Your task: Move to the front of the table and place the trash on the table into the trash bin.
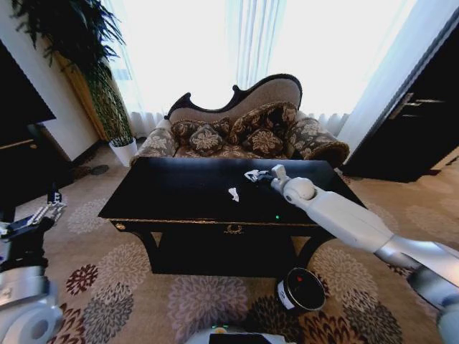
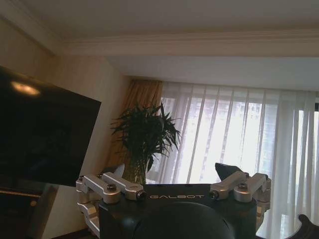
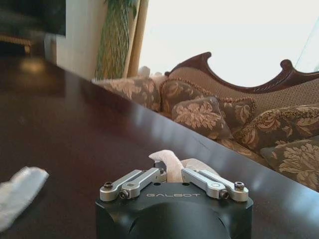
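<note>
The black left gripper [image 2: 172, 186] with silver linkages points up toward a white ceiling [image 2: 164, 17], fingers spread wide. Beyond stand a leafy green potted plant [image 2: 144, 137], sheer white curtains [image 2: 234, 134], and what looks like a dark wall-mounted screen [image 2: 42, 134].

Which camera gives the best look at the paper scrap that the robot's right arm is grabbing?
The right wrist view: the scrap sits right between the right gripper's fingers. The head view shows it tiny at the arm's tip.

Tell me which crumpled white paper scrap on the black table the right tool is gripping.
The far scrap, pinched in the right tool near the sofa-side edge; the other scrap lies free, mid-table.
</note>
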{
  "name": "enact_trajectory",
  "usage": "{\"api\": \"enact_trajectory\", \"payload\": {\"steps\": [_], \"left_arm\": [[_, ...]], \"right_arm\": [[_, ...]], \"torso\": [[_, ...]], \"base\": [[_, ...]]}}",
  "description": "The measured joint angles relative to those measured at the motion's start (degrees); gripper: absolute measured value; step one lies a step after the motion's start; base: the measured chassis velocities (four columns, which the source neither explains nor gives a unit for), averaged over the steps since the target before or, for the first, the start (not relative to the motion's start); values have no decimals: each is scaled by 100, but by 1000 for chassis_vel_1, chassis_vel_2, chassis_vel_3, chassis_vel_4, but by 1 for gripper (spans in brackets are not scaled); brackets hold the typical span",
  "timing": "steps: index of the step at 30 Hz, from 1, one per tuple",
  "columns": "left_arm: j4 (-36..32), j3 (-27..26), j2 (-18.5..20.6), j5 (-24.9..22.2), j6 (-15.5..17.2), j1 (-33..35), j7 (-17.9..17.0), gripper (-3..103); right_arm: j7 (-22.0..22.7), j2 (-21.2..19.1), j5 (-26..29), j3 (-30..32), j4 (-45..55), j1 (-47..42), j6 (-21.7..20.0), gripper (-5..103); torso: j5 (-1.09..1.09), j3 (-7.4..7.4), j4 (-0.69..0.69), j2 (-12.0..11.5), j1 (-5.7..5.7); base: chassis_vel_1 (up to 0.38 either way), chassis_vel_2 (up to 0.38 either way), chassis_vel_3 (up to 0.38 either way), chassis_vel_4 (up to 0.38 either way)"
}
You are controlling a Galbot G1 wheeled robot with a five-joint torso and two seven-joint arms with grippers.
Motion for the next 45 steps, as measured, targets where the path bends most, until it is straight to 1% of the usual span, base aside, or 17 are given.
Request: {"api": "enact_trajectory", "payload": {"steps": [1, 5, 6, 9, 10, 12, 15, 18, 20, 22, 26, 27, 31, 33, 35, 39, 45], "left_arm": [[0, 0, 0, 0, 0, 0, 0, 100], [-71, 21, -28, 0, 0, 28, -8, 100], [-71, 21, -28, 0, 0, 28, -8, 100], [-145, 27, -38, 1, 8, 57, -12, 100], [-145, 27, -38, 1, 8, 57, -12, 100], [-204, 56, -53, 0, 19, 71, -18, 100], [-244, 129, -68, 0, 31, 50, -26, 100], [-258, 204, -66, 6, 71, 19, -30, 100], [-294, 337, -75, 75, 118, -10, -52, 100], [-299, 382, -90, 99, 131, -16, -56, 100], [-302, 636, -224, 258, 146, -35, -78, 100], [-302, 636, -224, 258, 146, -35, -78, 100], [-304, 689, -268, 269, 134, -85, -90, 100], [-304, 689, -270, 259, 132, -98, -96, 100], [-304, 681, -274, 215, 131, -126, -105, 100], [-283, 656, -262, 183, 128, -166, -109, 100], [-231, 630, -221, 128, 124, -215, -117, 100]], "right_arm": [[0, 0, 0, 0, 0, 0, 0, 0], [-122, -193, 251, 1033, 576, -989, 119, 0], [-122, -193, 251, 1033, 576, -989, 119, 0], [-252, -414, 383, 1977, 1081, -1838, 169, 0], [-252, -414, 383, 1977, 1081, -1838, 169, 0], [-371, -599, 497, 2750, 1444, -2494, 209, 0], [-445, -779, 549, 3530, 1775, -3367, 283, 0], [-424, -799, 551, 3877, 1978, -3830, 339, 0], [-361, -682, 554, 4390, 2184, -4320, 404, 0], [-350, -631, 556, 4558, 2246, -4471, 413, 0], [-332, -349, 550, 5430, 2580, -5408, 521, 0], [-332, -349, 550, 5430, 2580, -5408, 521, 0], [-380, 183, 553, 6530, 3110, -6659, 668, 0], [-402, 289, 555, 6713, 3188, -6819, 696, 0], [-499, 662, 571, 7230, 3392, -7259, 786, 0], [-618, 964, 577, 7646, 3466, -7581, 911, 0], [-762, 1225, 462, 8068, 3505, -7956, 1158, 0]], "torso": [[0, 0, 0, 0, 0], [2, 0, 2, 0, 0], [2, 0, 2, 0, 0], [1, 0, 0, 0, 0], [1, 0, 0, 0, 0], [0, -1, 0, 1, -1], [-1, -1, -1, 1, -1], [2, -1, -2, 0, -1], [0, -1, 1, 1, -1], [1, -1, 1, 0, -1], [-1, -1, 3, -1, 0], [-1, -1, 3, -1, 0], [1, -1, -1, 0, -1], [0, -1, -1, 0, -1], [-1, -1, 0, 0, -1], [-1, 0, 1, 0, -1], [-1, 0, 1, 0, -1]], "base": [[0, 0, 0, 0], [0, 0, 0, 0], [0, 0, 0, 0], [0, 0, 0, 0], [0, 0, 0, 0], [0, 0, 0, 0], [0, 0, 0, 0], [0, 0, 0, 0], [0, 0, 0, 0], [0, 0, 0, 0], [0, 0, 0, 0], [0, 0, 0, 0], [0, 0, 0, 0], [0, 0, 0, 0], [0, 0, 0, 0], [0, 0, 0, 0], [0, 0, 0, 0]]}}
